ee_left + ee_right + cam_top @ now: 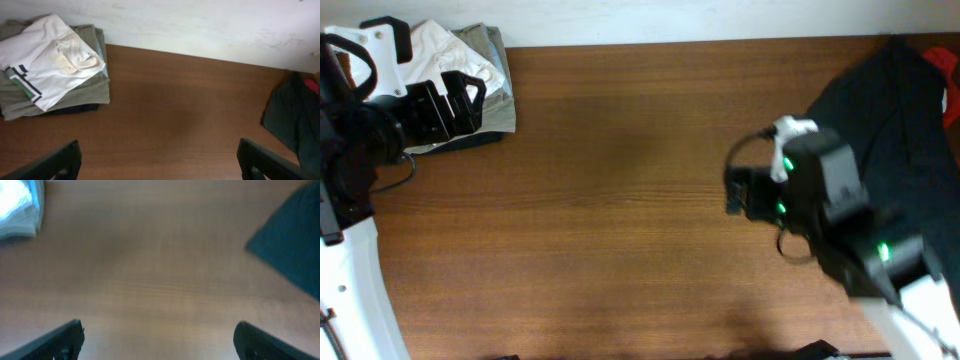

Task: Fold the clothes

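The T-shirt (47, 62) is white, with black stripes and a bit of green at one edge. The folded trousers (85, 92) under it are a khaki, green-beige colour. The big garment (890, 100) is dark grey, almost black, with something red (945, 65) beside it. The surface (620, 200) is brown wood with fine streaks. The wall (200, 25) is white.

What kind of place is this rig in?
Probably a lab-style clothes-folding bench, not a home: brown wood-grain table against a plain white wall, folded white cotton T-shirt stacked on khaki trousers, dark charcoal garment heaped opposite.
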You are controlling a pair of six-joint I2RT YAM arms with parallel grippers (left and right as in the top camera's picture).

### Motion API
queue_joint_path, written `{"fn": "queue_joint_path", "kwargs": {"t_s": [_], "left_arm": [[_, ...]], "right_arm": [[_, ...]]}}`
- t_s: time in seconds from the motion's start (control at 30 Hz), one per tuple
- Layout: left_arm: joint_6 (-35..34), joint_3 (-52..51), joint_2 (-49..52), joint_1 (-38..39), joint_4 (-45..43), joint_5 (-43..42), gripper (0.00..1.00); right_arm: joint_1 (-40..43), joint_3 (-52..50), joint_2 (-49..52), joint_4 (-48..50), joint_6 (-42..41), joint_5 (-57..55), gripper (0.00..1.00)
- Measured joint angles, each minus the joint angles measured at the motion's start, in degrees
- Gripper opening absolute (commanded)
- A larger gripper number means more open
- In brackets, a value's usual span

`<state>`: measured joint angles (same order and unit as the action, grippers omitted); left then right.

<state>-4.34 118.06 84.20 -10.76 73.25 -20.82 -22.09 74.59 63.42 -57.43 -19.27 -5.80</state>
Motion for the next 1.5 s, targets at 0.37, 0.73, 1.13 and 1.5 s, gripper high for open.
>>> {"fn": "queue_joint_path", "kwargs": {"t_s": [0.37, 0.73, 1.13, 1.5], "left_arm": [[0.0, -0.1, 0.0, 0.0, 0.1, 0.0, 0.99], [0.0, -0.1, 0.0, 0.0, 0.0, 0.0, 0.99], [0.0, -0.1, 0.0, 0.0, 0.0, 0.0, 0.99], [5.4, -6.9, -2.1, 4.6, 4.9, 3.4, 0.99]], "right_arm": [[24.0, -67.1, -56.7, 46.3, 0.7, 12.0, 0.99], [24.4, -74.0, -62.7, 55.7, 22.2, 16.5, 0.99], [24.4, -74.0, -62.7, 54.4, 22.9, 16.4, 0.99], [24.4, -74.0, -62.7, 54.3, 22.9, 16.4, 0.99]]}}
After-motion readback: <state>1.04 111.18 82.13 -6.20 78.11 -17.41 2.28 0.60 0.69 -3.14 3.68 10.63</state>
